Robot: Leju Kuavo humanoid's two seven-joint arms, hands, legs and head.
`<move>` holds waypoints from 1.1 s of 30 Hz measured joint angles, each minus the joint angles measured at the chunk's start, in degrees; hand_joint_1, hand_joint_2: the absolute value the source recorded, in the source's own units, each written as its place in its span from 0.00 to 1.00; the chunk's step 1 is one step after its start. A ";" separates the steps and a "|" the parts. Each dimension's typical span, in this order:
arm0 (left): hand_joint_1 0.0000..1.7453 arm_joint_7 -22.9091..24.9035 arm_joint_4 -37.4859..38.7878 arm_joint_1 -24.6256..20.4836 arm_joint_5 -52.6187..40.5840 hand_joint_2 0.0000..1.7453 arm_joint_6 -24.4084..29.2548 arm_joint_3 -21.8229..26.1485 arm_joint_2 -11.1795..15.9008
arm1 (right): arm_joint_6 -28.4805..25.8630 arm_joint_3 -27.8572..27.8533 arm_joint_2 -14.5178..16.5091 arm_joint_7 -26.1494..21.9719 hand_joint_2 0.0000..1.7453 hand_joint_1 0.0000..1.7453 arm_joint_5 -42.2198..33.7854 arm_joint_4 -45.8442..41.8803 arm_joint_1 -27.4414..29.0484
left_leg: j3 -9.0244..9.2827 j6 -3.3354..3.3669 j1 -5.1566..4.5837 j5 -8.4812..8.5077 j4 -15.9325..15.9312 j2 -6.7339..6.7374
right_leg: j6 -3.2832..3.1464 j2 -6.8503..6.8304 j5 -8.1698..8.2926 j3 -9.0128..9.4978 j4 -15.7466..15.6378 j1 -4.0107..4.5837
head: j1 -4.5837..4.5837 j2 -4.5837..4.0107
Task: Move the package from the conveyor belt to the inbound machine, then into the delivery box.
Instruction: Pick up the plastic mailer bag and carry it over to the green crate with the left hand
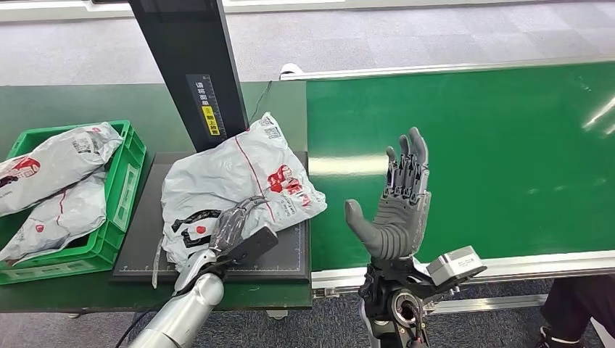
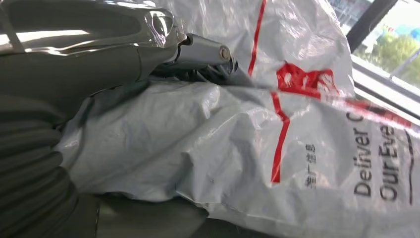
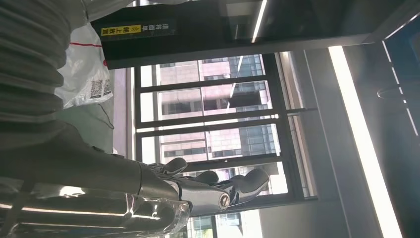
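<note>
The left hand (image 1: 236,228) grasps the package (image 1: 232,181) on the inbound machine (image 1: 290,254); loose plastic could slip free before reaching the green delivery box (image 1: 127,181) at nine o'clock. The right hand (image 1: 399,203) is released, fingers spread.

Head view looks down; both wrist views share the package (image 1: 232,185).

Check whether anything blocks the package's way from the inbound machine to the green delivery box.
Nothing visible does. The package lies on the dark platform, left hand on it; the green box sits alongside, already holding parcels.
</note>
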 joint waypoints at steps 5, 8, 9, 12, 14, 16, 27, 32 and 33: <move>1.00 -2.58 -1.61 0.72 1.47 1.00 4.69 1.86 -0.08 | -0.11 -0.34 -0.01 -0.37 1.00 0.00 0.24 0.67 0.56 | -0.01 -0.03 0.00 0.03 0.01 -0.01 | -0.02 0.00 0.01 -0.07 0.01 0.03 | 0.00 0.00; 1.00 -4.37 -3.86 1.67 3.13 1.00 7.57 2.66 -0.32 | -0.15 -0.55 0.00 -0.49 1.00 0.00 0.60 0.67 1.04 | -0.12 -0.04 0.00 0.03 0.01 -0.01 | -0.02 0.00 0.01 -0.19 0.01 0.04 | 0.01 0.00; 1.00 -5.21 -5.17 2.27 3.99 1.00 8.84 2.86 -0.39 | -0.19 -0.63 0.01 -0.51 1.00 0.00 0.74 0.67 1.22 | -0.17 -0.03 0.00 0.03 0.01 -0.01 | -0.02 0.00 0.01 -0.24 0.01 0.04 | 0.00 -0.01; 1.00 -7.96 -11.65 5.35 7.36 1.00 13.15 3.07 -0.56 | -0.50 -0.91 0.01 -0.53 1.00 0.00 1.05 0.67 1.87 | -0.33 -0.03 0.00 0.02 0.01 0.00 | -0.01 0.01 0.01 -0.40 0.01 0.03 | 0.00 0.00; 1.00 -9.39 -17.81 8.07 9.88 1.00 15.60 3.05 -0.66 | -0.69 -1.21 0.01 -0.54 1.00 0.00 1.17 0.67 2.25 | -0.43 -0.03 0.00 0.01 0.02 0.00 | -0.01 0.01 0.01 -0.52 0.01 0.03 | 0.00 0.01; 1.00 -10.02 -23.66 10.51 11.58 1.00 16.94 3.00 -0.72 | -0.75 -1.53 0.01 -0.56 1.00 0.00 1.22 0.66 2.59 | -0.52 -0.02 0.00 0.00 0.02 0.00 | -0.01 0.01 0.01 -0.60 0.01 0.03 | -0.01 0.00; 1.00 -13.77 -38.58 16.61 15.75 1.00 20.31 2.81 -0.77 | -1.22 -2.14 0.02 -0.59 1.00 0.00 1.38 0.53 3.30 | -0.56 -0.03 0.00 0.00 0.02 0.03 | 0.00 0.04 0.01 -0.64 0.01 0.04 | -0.01 -0.01; 1.00 -17.07 -52.56 22.99 16.89 1.00 23.08 1.71 -0.73 | -1.77 -2.84 0.03 -0.59 1.00 0.00 2.13 -0.24 4.63 | -0.62 -0.04 0.00 -0.05 0.02 0.04 | 0.02 0.05 -0.03 -0.71 0.01 0.04 | 0.00 0.01; 1.00 -17.15 -55.59 24.08 16.64 1.00 23.12 1.46 -0.70 | -1.70 -3.04 0.03 -0.59 1.00 0.00 2.27 -0.29 4.79 | -0.63 -0.04 0.00 -0.06 0.02 0.04 | 0.02 0.05 -0.04 -0.72 0.01 0.04 | 0.00 0.01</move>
